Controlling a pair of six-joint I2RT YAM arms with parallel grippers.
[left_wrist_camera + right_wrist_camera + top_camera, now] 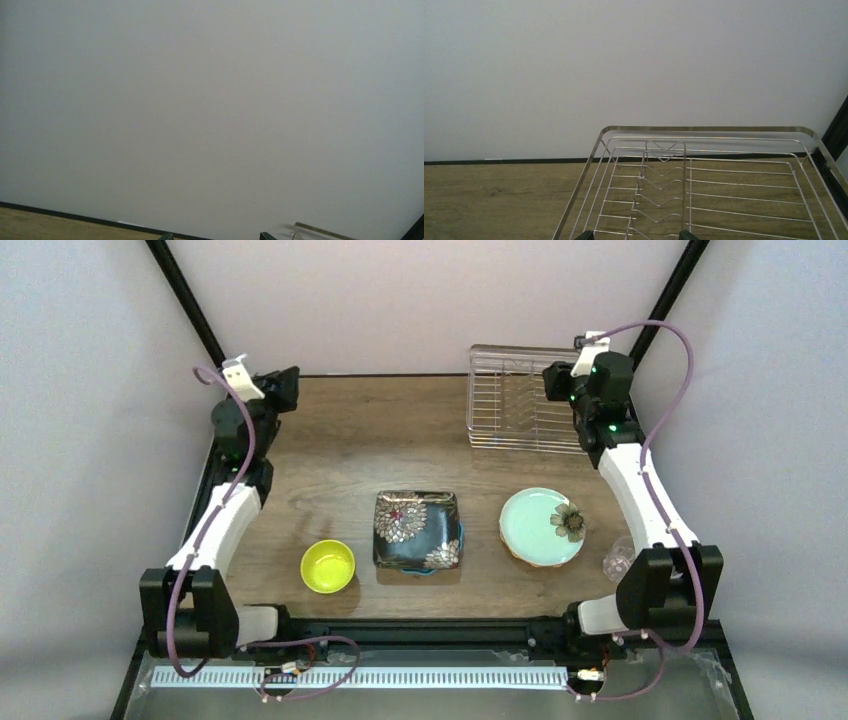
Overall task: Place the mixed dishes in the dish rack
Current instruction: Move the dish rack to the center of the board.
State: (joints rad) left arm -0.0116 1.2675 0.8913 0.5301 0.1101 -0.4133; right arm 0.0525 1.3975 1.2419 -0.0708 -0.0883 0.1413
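The black square floral plate (417, 528) lies mid-table, with a thin teal edge (428, 571) showing under its front. The round mint flower plate (541, 526) lies to its right on an orange rim (513, 550). The yellow-green bowl (328, 566) sits front left. The clear glass (617, 560) stands at the right edge, by the right arm. The wire dish rack (515, 415) stands back right, with no dish in it in the right wrist view (704, 175). My right gripper (553, 380) (635, 236) is open over the rack's near side. My left gripper (283, 388) (216, 237) is open at the back left, facing the wall.
White walls and black frame posts (185, 290) close in the back and sides. The table's back edge shows as a dark strip (60, 215). A black rail (420, 625) runs along the front between the arm bases.
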